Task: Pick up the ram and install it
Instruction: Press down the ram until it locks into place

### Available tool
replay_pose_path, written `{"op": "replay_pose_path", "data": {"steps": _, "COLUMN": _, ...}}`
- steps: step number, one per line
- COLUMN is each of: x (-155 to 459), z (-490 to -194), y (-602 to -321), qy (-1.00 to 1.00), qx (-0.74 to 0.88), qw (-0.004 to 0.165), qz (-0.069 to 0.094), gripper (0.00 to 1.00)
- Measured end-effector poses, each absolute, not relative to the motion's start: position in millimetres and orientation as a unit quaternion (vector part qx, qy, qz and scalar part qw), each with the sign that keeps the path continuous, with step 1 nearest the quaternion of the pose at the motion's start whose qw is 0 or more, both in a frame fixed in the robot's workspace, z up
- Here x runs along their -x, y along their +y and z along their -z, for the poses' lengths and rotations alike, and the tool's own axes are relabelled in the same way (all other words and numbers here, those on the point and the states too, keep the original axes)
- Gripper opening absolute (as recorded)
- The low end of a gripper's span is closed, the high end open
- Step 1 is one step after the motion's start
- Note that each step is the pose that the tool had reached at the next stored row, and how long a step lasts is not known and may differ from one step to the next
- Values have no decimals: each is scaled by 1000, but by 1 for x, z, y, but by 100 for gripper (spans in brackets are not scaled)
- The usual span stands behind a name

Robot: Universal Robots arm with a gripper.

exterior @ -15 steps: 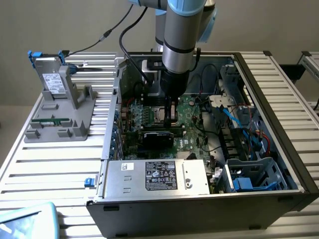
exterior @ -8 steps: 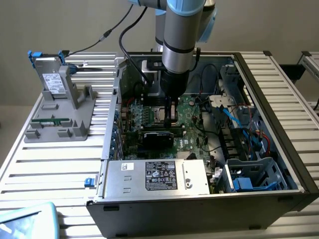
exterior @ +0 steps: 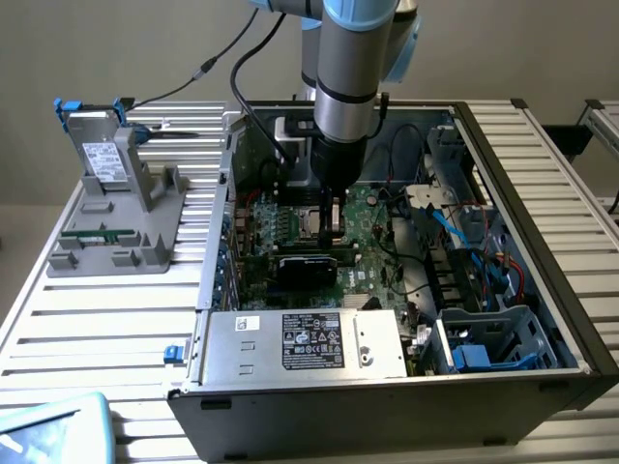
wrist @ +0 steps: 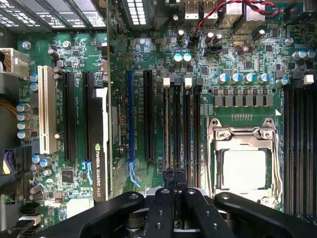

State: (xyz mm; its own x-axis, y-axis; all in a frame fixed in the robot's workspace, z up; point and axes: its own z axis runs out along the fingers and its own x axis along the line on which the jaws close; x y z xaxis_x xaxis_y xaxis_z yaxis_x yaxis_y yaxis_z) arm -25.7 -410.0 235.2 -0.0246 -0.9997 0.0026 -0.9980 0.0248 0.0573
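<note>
The ram [exterior: 97,233], a thin green stick, lies flat in a grey fixture [exterior: 116,227] on the table at the exterior view's left, outside the computer case. My gripper [exterior: 332,224] hangs inside the open case [exterior: 542,193], low over the motherboard. In the wrist view the gripper [wrist: 174,174] is shut, its black fingertips [wrist: 168,174] pressed together with nothing visible between them. It sits above the row of narrow memory slots [wrist: 181,124], just beside the CPU socket [wrist: 243,166].
A grey drive [exterior: 97,145] with a white sticker and blue tabs stands upright at the fixture's back. A graphics card [wrist: 99,148] stands on edge beside the slots. The power supply [exterior: 309,343] and blue cables [exterior: 464,232] crowd the case.
</note>
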Motion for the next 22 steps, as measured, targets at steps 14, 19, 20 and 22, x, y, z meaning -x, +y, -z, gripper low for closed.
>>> {"op": "replay_pose_path", "data": {"steps": 14, "x": 24, "z": -235, "y": -410, "qy": -716, "qx": -698, "qw": 19, "qz": 18, "gripper": 11}}
{"op": "replay_pose_path", "data": {"steps": 19, "x": 22, "z": -235, "y": -411, "qy": -716, "qx": -698, "qw": 19, "qz": 18, "gripper": 11}}
{"op": "replay_pose_path", "data": {"steps": 20, "x": 22, "z": -235, "y": -411, "qy": -716, "qx": -698, "qw": 19, "qz": 18, "gripper": 11}}
{"op": "replay_pose_path", "data": {"steps": 22, "x": 21, "z": -235, "y": -411, "qy": -715, "qx": -698, "qw": 19, "qz": 18, "gripper": 11}}
